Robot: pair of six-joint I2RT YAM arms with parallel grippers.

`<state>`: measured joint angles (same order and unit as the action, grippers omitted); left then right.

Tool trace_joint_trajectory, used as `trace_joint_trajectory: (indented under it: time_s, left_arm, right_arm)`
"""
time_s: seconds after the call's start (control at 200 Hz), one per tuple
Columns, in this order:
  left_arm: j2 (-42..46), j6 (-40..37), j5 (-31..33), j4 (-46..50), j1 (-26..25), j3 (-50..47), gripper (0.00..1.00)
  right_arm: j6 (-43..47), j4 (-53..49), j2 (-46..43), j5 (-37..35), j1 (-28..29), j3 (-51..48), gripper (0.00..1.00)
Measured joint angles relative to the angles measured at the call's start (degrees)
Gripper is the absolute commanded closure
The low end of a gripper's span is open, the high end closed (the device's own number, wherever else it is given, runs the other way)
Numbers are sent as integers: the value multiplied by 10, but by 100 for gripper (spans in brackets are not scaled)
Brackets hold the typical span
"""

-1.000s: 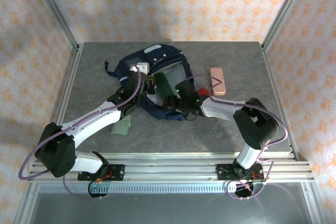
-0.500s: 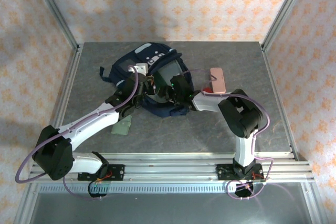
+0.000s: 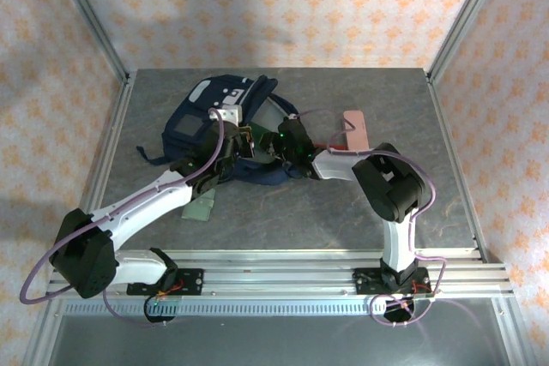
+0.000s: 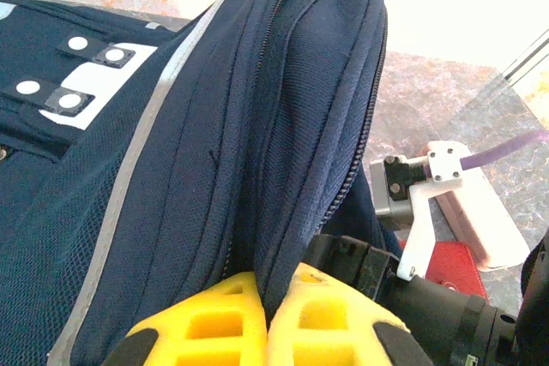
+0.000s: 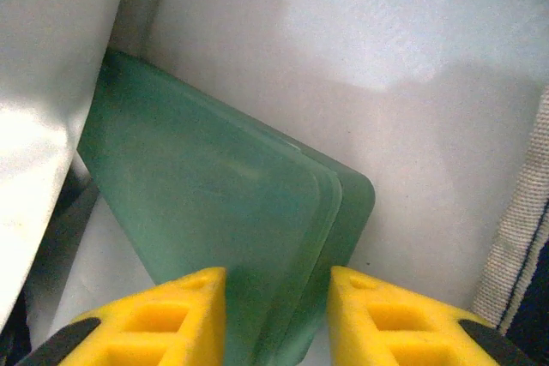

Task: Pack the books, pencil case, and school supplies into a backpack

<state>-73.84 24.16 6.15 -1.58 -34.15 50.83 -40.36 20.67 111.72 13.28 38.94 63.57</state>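
Left pincer (image 4: 268, 293) is pinched tight on a fold of the backpack (image 4: 171, 169), right by the zip, lifting the mouth off the counter (image 3: 343, 212). From above, the backpack (image 3: 202, 117) lies toward the far left, its opening facing right, toward the other arm.

Right pincer (image 5: 276, 280) is down inside that opening, against the pale lining (image 5: 343, 57). The slim dark green rectangle (image 5: 214, 195) sits straight ahead, its near end passing between the two yellow fingers (image 5: 193, 315). The jaws stand narrow, one on each side of it, but I cannot tell whether they are biting or just flanking it.

The rectangle stretches from the pincer up and to the left, so its long axis looks to slant that way, with the rounded corner pointing right. It leans tilted against the lining rather than lying flat.

My read: this item is as good as in, and the next move is a straight pull back along the way the right arm reaches in, so the fingers don't drag the rectangle out.

After that, the pencil case (image 3: 356, 130) lies on the counter to the right of the backpack, clearly nearer the right arm, its long axis running away from the bases. The red square (image 4: 450, 263) sits just beside it. The pale green wallet (image 3: 202, 206) lies by the left forearm.
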Motion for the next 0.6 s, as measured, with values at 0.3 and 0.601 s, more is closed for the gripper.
trace_joint_trajectory:
  time_s: [0.3, 0.601]
  left_arm:
    - [0, -2, -9, -1, 0, -9, 100]
    - [0, -7, -32, -6, 0, -11, 100]
  right_arm:
    - [-1, 49, 37, 53, 0, 20, 57]
    - [-11, 139, 66, 93, 25, 61, 61]
